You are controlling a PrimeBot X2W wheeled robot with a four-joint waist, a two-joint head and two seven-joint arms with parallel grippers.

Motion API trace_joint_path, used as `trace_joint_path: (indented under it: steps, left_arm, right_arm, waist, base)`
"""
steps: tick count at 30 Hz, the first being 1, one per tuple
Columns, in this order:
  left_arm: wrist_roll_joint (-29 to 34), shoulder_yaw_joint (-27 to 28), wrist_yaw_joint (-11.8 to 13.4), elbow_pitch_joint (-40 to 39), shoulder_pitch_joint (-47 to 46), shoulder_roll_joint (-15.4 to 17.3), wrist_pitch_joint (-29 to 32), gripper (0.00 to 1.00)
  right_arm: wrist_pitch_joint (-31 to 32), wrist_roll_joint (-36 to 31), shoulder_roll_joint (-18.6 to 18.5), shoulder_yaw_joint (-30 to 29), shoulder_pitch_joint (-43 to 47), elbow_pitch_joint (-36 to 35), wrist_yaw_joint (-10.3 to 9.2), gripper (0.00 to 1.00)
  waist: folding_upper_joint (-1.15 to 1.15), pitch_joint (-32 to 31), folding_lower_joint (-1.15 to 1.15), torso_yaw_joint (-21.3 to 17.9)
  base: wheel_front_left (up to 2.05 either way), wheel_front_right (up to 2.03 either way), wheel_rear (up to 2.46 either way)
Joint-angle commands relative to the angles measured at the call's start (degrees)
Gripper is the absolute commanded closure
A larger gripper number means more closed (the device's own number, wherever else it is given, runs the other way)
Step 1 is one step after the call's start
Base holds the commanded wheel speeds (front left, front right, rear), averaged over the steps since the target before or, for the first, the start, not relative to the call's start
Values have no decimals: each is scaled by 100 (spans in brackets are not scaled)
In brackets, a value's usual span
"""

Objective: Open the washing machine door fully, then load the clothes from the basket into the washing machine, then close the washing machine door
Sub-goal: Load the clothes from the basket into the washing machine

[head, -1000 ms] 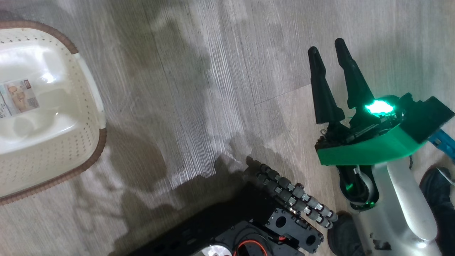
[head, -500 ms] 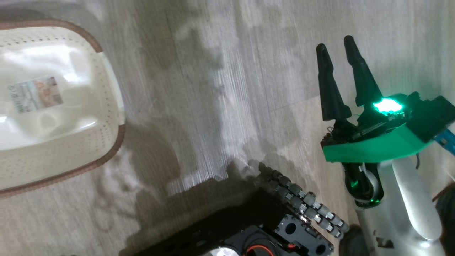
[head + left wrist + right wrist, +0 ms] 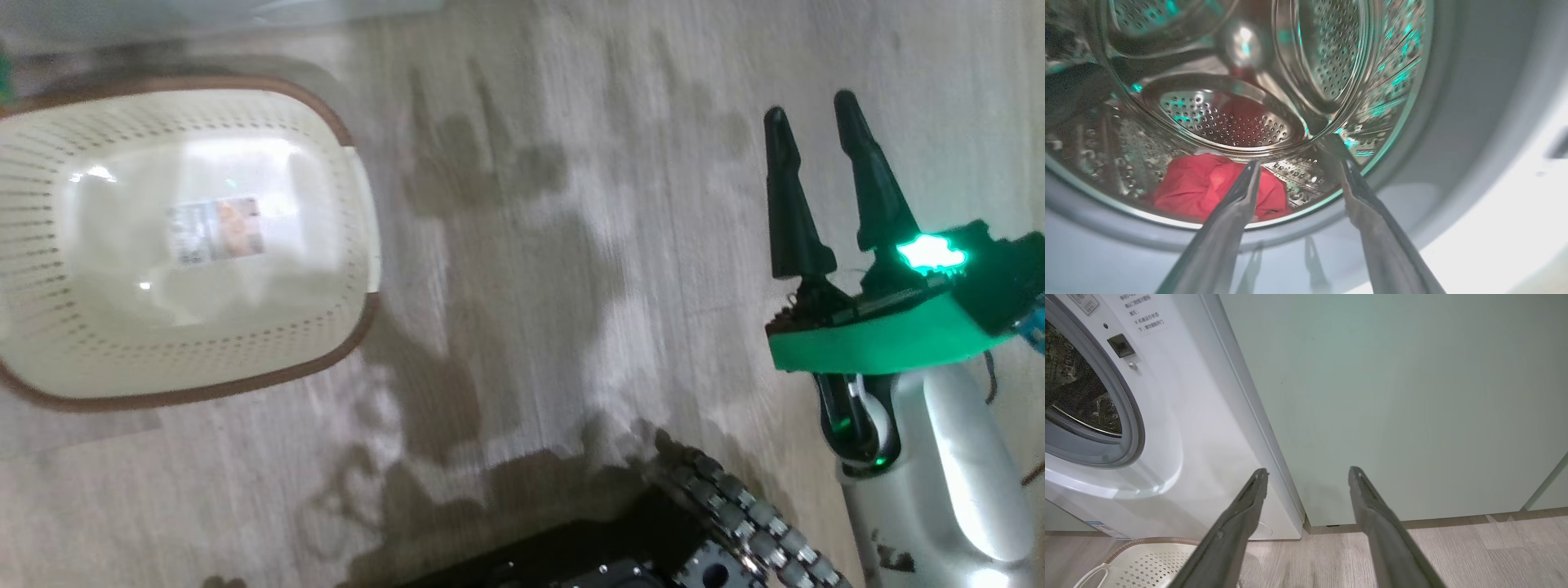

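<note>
Release is the change: the left jaws, shut a moment ago, now stand wide at the mouth of the washing machine (image 3: 1445, 102). Nothing is between them, and the clothes (image 3: 1208, 188) lie loose on the drum floor at about seven o'clock. The head camera has swung, bringing the basket (image 3: 204, 359) fuller into view at nine o'clock, bare but for its sticker. The right jaws hang wide at three o'clock, holding nothing. Loading looks finished; closing the washing machine door likely remains.

- head view's smeary with motion blur, soft shadows over the floor (image 3: 555, 269)
- white glare on the basket (image 3: 204, 351) bottom
- washing machine (image 3: 1229, 126) inside is dim, teal glints, right side blown out
</note>
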Motion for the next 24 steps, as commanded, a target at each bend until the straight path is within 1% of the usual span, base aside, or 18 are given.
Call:
trace_joint_path:
  steps: [1,4,5,6,9,14,17,18,19,24]
  left_arm:
    - [-36,250,65,-346,178,168,-102,0]
    - [-38,238,219,-852,874,-8,-313,0]
    - [-11,205,320,-1090,1312,-140,-418,0]
    - [27,205,382,-1208,1506,-200,-470,0]
    - [144,108,467,-1437,2026,-398,-571,0]
    - [366,43,556,-1533,2671,-738,-646,0]
    - [505,105,497,-1539,2944,-1005,-657,0]
    - [505,105,497,-1539,2944,-1005,-657,0]
    - [561,120,460,-1502,3044,-1093,-658,0]
    - [835,161,181,-1237,3436,-1494,-659,0]
  right_arm:
    - [-53,-64,-36,39,257,-116,0,0]
    - [-53,-196,-36,-40,272,-71,0,0]
    - [-53,-300,-36,-94,286,-25,0,0]
    - [-53,-349,-36,-118,295,-10,0,0]
    - [-53,-514,-36,-224,343,46,0,0]
    - [-53,-780,-36,-340,447,162,0,0]
    - [-45,-904,-36,-416,538,234,0,0]
    - [-45,-904,-36,-416,538,234,0,0]
    - [-26,-939,-36,-443,572,251,0,0]
    - [135,-1073,-36,-561,787,264,0,0]
  waist:
    - [0,-285,0,276]
    - [0,-487,0,457]
    - [0,-663,0,575]
    - [0,-733,0,623]
    - [0,-990,0,801]
    - [0,-1431,0,1036]
    - [0,-1711,0,1167]
    - [0,-1711,0,1167]
    - [0,-1805,0,1204]
    - [0,-2289,0,1369]
  base:
    - [0,0,0]
    - [0,0,0]
    - [0,0,0]
    - [0,0,0]
    - [0,0,0]
    - [0,0,0]
    - [0,0,0]
    - [0,0,0]
    - [0,0,0]
    - [0,0,0]
